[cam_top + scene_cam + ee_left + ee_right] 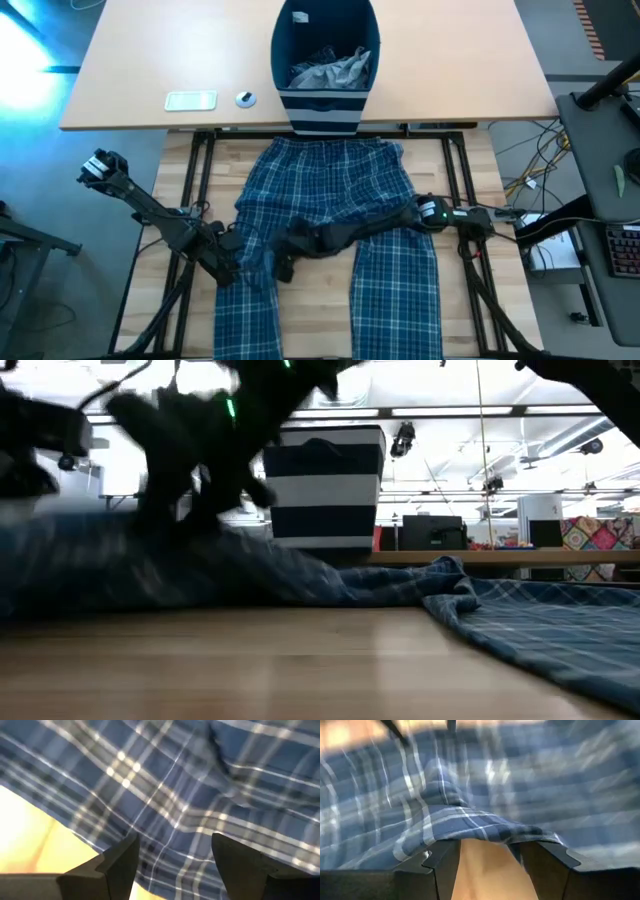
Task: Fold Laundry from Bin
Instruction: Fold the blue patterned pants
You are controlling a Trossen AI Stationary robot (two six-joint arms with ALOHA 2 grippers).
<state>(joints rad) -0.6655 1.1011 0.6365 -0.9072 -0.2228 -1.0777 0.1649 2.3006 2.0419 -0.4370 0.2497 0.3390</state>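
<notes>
Blue-and-white plaid trousers (330, 200) lie spread flat on the wooden table, waist toward the bin (325, 45), legs toward the near edge. The navy bin stands on the pale far table with grey laundry (330, 70) inside. My left gripper (228, 268) (175, 865) is open and points steeply down over the outer edge of the left trouser leg. My right gripper (285, 255) (490, 865) has reached across the trousers. It is open and stands low at a raised cloth edge (470, 827) near the crotch, with bare wood between its fingers. My left gripper has plaid cloth showing between and beyond its fingers (122, 862); I cannot tell whether they touch it. My right gripper comes slanting down from the table's right; the folded trouser edge (485, 832) lies right at its fingertips (445, 857), and I cannot tell whether they touch it.
A flat white device (190, 100) and a small round object (245, 99) lie on the pale table left of the bin. Bare wood (310, 320) shows between the trouser legs at the near edge. In the low view the striped bin (325, 485) rises behind the cloth (500, 610).
</notes>
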